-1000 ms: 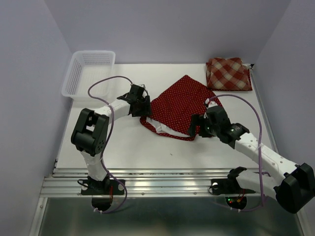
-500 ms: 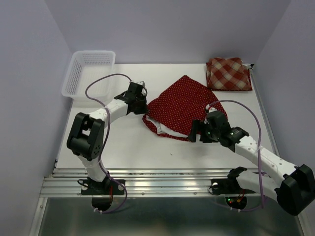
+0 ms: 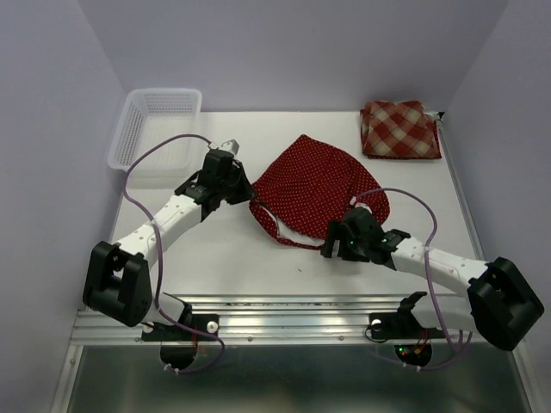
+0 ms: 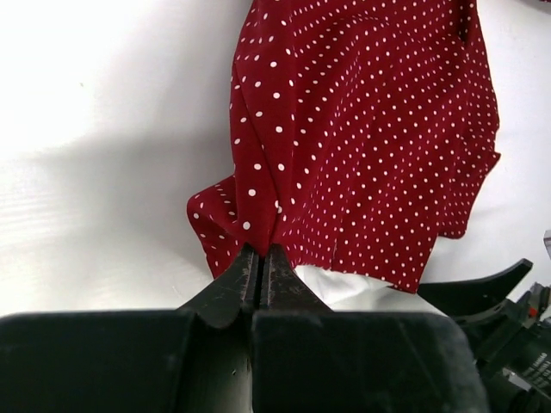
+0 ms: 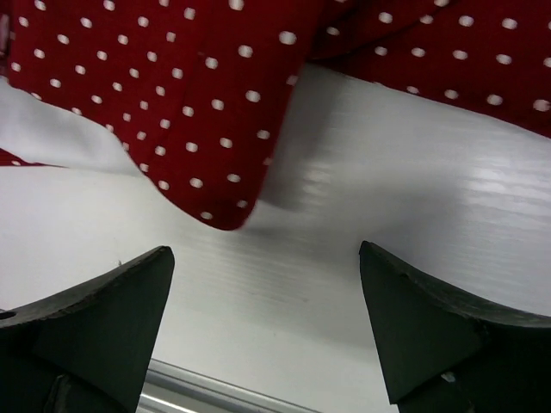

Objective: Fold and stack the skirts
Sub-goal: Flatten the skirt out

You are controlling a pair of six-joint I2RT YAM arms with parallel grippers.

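White mesh basket [image 3: 155,125] sits at the far-left corner of the bench [image 3: 215,249]. Left gripper [image 3: 239,182] is clamped tight on the left edge of the dark red polka-dot skirt [image 3: 314,185], with the fabric bunched between its jaws. The skirt is spread mid-bench and white lining shows along its near hem. Right gripper [image 3: 331,243] is low at the skirt's near-right corner, jaws wide with nothing between them, cloth just ahead. Plaid skirt [image 3: 399,129] lies folded at the far right, well apart.
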